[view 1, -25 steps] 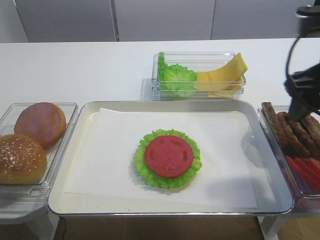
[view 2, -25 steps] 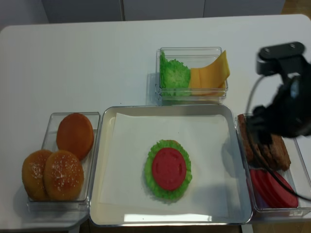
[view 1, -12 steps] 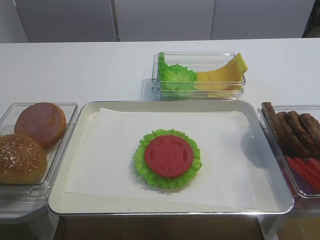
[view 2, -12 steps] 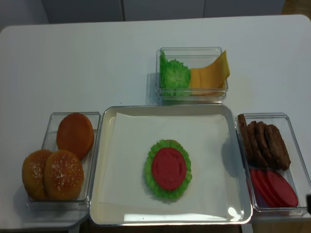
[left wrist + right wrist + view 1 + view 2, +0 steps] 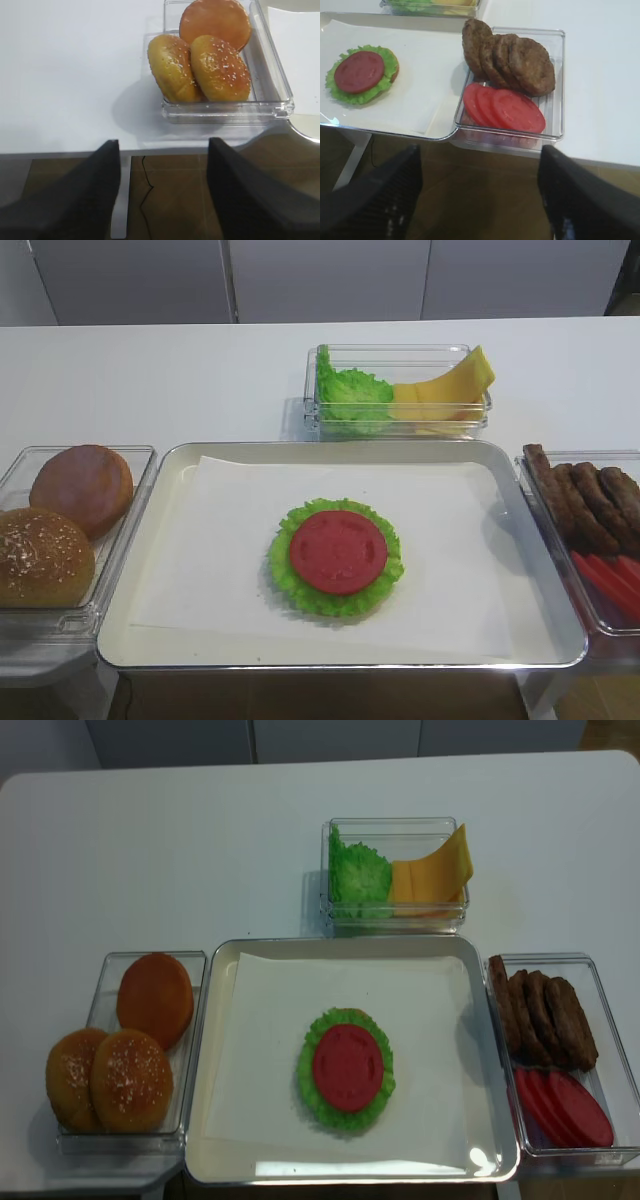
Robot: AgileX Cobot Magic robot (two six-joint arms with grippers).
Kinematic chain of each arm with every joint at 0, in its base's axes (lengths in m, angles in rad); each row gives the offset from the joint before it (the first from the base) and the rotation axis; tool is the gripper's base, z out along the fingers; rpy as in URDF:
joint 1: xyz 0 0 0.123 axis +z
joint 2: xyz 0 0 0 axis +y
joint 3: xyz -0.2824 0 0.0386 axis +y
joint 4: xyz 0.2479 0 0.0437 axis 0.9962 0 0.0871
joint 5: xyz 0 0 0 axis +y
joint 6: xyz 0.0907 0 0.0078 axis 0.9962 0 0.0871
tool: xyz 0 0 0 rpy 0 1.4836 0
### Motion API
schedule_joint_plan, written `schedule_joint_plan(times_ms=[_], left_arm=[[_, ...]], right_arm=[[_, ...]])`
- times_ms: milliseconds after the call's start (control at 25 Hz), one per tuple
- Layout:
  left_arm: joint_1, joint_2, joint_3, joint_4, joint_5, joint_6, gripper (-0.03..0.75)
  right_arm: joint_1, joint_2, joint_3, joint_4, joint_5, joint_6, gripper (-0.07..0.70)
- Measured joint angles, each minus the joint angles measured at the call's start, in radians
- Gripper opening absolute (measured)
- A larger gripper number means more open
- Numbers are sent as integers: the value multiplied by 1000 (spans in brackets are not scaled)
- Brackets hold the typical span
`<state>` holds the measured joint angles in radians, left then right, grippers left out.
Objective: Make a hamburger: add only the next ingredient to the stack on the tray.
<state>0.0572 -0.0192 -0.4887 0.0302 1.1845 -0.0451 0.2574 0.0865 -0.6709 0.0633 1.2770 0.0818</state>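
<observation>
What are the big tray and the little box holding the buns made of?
The tray looks like polished metal: silvery, with bright glints on its rim. The bun box seems to be clear hard plastic, since the table shows through its walls.

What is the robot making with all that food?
A hamburger. Right now nothing is being held: both end effectors hang open off the near edge of the table, the right end effector by the box of patties and spare tomato slices, the left end effector by the buns. On the tray, a tomato slice lies flat on the round lettuce. Extra lettuce and cheese wait in the box at the back.
</observation>
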Motion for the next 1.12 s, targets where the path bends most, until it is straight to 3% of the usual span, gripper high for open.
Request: schedule_joint_plan(times_ms=[320, 680, 1120], left_arm=[[0, 0, 0, 0, 0, 0, 411], [0, 0, 0, 0, 0, 0, 411], [0, 0, 0, 0, 0, 0, 411]], right_arm=[[0, -106, 121, 22, 1, -82, 559], [0, -106, 185, 16, -125, -99, 558], [0, -106, 195, 20, -137, -99, 558]])
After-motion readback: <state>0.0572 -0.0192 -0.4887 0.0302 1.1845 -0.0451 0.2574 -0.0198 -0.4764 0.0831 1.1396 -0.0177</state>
